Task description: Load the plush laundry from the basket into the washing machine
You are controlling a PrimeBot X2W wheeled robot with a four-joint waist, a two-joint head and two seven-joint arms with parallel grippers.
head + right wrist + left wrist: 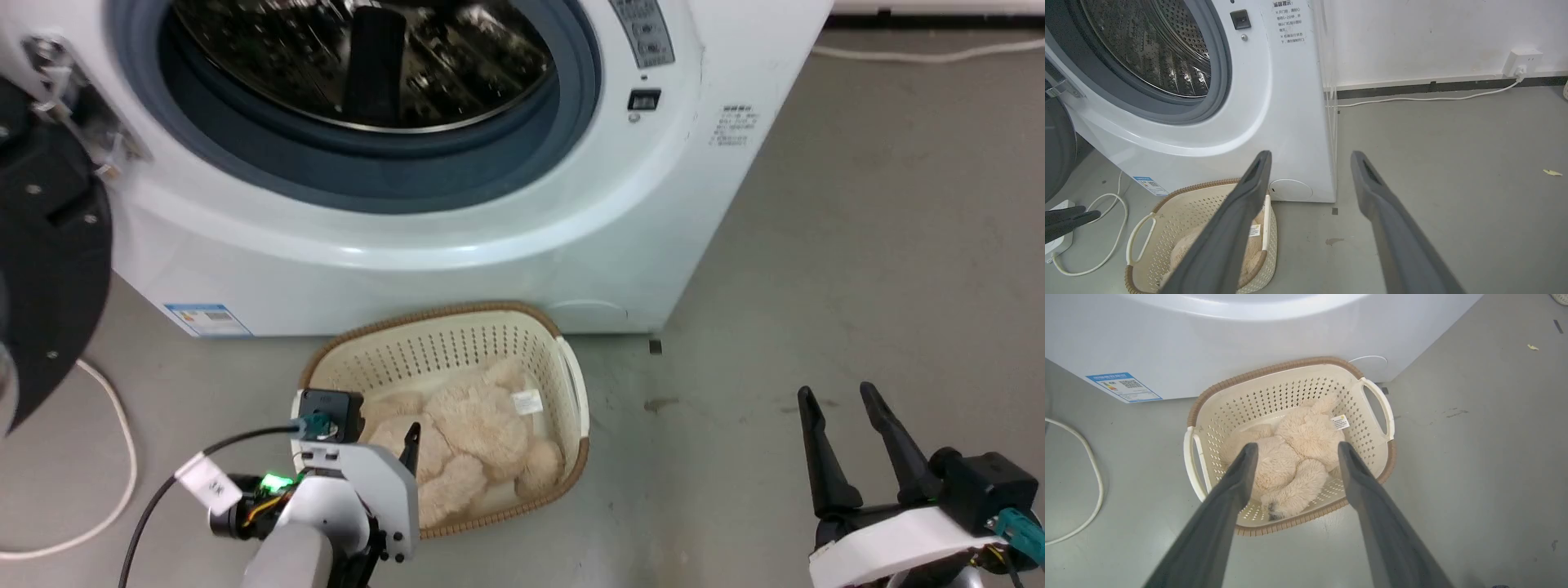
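Cream plush laundry (1306, 435) lies in the basket (1274, 369), just beyond the left end effector (1297, 444), whose fingers hang spread wide over it. Looks like the reach: next it must descend and pinch the toy. Right end effector (836, 389), likewise spread, sits well aside.

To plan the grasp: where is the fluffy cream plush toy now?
Head view, lower centre: the plush toy lies inside the cream perforated basket before the white washing machine.

I can read nothing surely: the notice (1289, 22) and the blue label (1122, 387) on the washing machine (1286, 122) carry too small print.
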